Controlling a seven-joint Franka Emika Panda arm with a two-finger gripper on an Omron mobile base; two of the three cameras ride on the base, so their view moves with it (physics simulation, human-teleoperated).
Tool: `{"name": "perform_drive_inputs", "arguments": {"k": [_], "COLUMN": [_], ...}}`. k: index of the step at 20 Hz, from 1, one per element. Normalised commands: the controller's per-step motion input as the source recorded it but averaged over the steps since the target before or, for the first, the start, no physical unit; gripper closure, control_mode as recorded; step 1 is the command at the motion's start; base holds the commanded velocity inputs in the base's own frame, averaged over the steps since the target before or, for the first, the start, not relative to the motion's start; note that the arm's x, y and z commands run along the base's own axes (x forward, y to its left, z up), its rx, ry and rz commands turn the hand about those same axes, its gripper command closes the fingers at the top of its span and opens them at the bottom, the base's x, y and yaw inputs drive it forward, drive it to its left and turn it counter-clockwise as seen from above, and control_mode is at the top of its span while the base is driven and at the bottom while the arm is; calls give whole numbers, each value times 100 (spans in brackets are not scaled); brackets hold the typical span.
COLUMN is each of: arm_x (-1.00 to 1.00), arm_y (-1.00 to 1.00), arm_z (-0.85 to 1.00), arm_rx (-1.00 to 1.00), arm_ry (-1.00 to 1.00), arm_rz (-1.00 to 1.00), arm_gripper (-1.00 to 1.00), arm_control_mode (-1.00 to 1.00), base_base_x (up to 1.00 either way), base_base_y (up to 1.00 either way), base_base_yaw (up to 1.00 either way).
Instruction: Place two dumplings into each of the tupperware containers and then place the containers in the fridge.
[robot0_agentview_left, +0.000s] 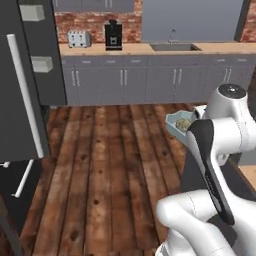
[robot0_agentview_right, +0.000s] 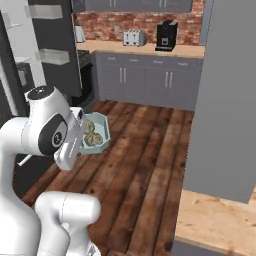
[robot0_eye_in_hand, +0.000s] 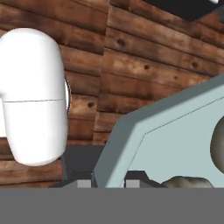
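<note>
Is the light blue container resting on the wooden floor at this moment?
No, the light blue container is held up in the air by the gripper, well above the floor.

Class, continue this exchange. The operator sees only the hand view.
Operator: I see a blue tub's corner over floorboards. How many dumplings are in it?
Observer: Two dumplings, side by side in the tub.
Operator: Where is the fridge?
Observer: The fridge stands left of the arm, its door open.
Operator: What's straight ahead?
Observer: Grey cabinets under a counter with a coffee machine.
</note>
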Motion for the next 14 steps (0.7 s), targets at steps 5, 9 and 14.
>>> {"name": "perform_drive_inputs", "arguments": {"k": [5, 9, 14], "arm_x": [0, 0, 0], "arm_y": [0, 0, 0], "arm_z": [0, 0, 0], "arm_rx": [0, 0, 0], "arm_ry": [0, 0, 0], "arm_rz": [0, 0, 0], "arm_gripper": [100, 100, 100], "arm_control_mode": [100, 100, 100], "base_base_x": [100, 100, 100], "base_base_y": [0, -5, -11], "base_base_yaw": [-11, 23, 58]}}
